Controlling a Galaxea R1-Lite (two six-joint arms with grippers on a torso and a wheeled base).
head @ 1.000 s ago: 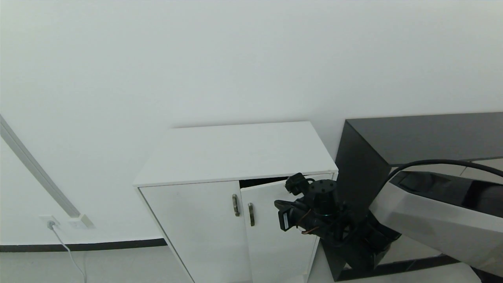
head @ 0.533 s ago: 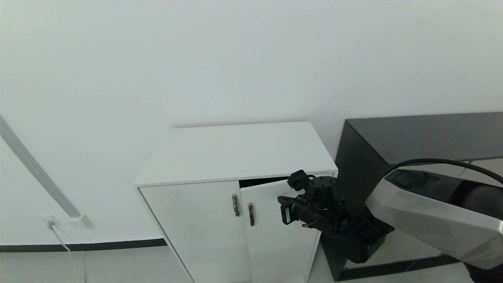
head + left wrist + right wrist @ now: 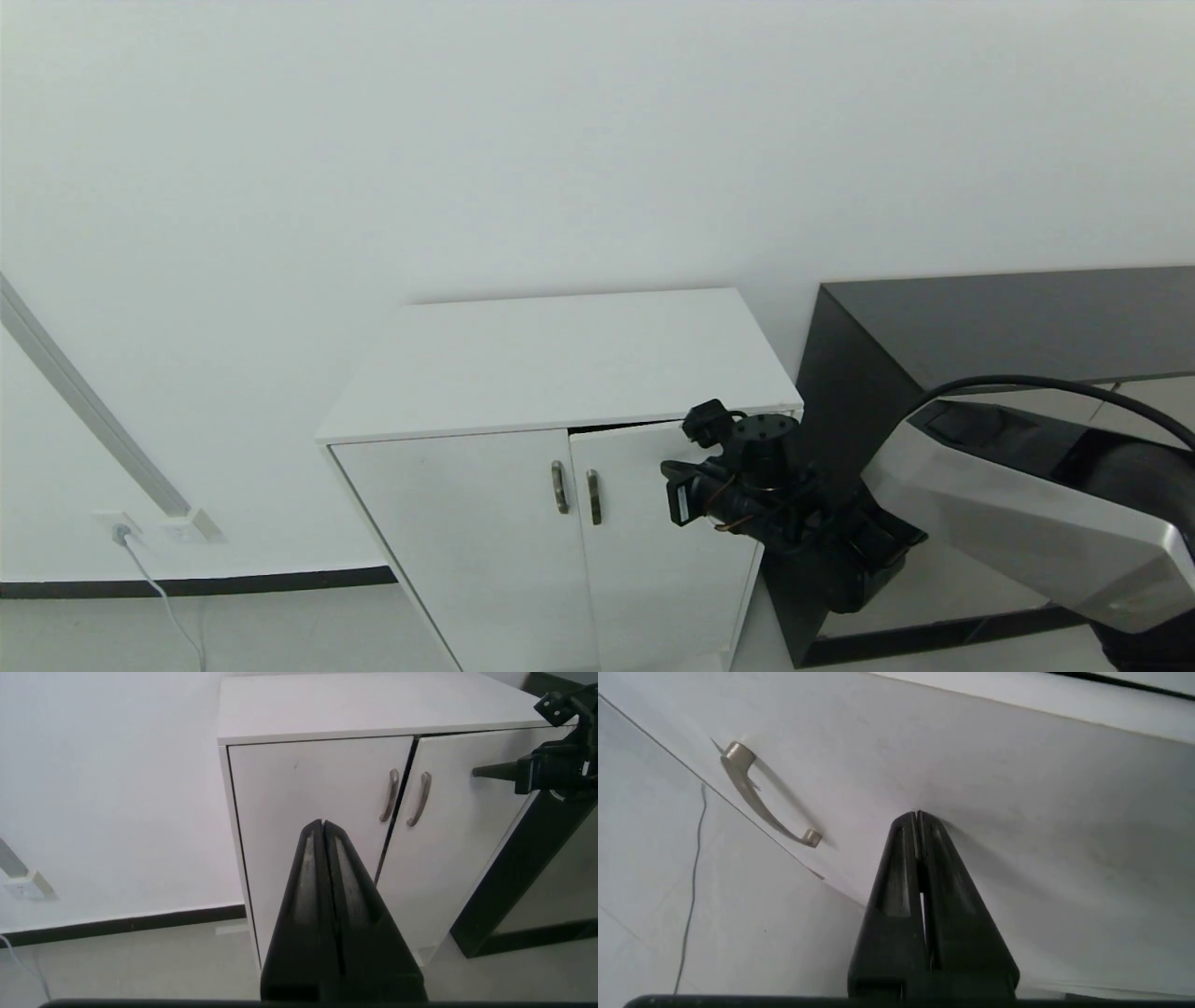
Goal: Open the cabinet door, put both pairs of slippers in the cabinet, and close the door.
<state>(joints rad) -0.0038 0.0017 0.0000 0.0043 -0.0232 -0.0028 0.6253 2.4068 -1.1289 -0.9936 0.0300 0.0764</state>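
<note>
Nearly shut, the right door (image 3: 653,560) of the cabinet (image 3: 560,364) is touched by the right gripper (image 3: 918,821), fingers pinched together, at three o'clock of the handles (image 3: 593,497). The left gripper (image 3: 322,826), likewise pinched together, is held before the cabinet.

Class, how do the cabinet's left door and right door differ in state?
The left door sits flush under the cabinet top; the right door shows a thin dark gap along its upper edge, so it is slightly ajar. The shut right gripper has its tip against the right door; nothing touches the left door. Both are white, with metal handles by the centre seam.
</note>
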